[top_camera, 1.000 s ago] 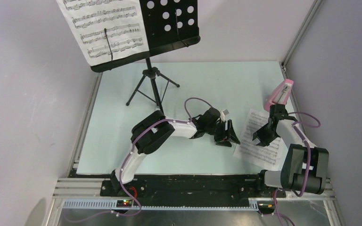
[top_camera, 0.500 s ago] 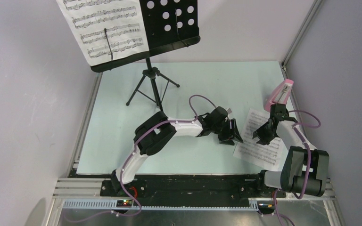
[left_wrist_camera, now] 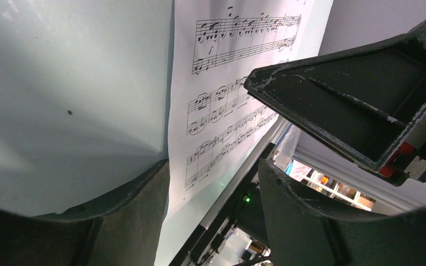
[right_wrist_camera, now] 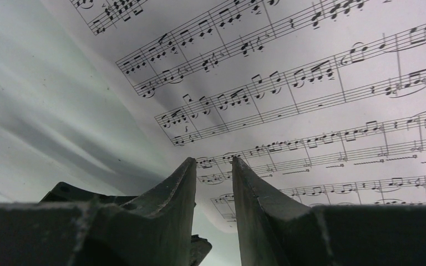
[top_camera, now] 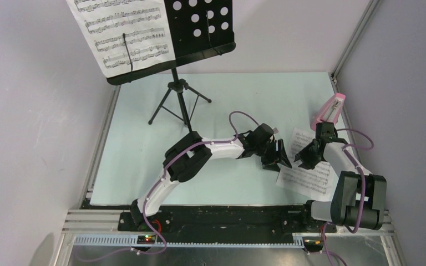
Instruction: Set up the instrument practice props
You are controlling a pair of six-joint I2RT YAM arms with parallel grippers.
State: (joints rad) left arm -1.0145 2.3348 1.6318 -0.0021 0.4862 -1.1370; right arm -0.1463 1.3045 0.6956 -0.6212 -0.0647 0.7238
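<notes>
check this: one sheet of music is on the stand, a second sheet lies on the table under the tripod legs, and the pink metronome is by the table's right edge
Not quite: the second sheet lies on the table's right side under the right gripper, away from the tripod legs, as the top external view shows. The first sheet and pink metronome are as you say.
</notes>
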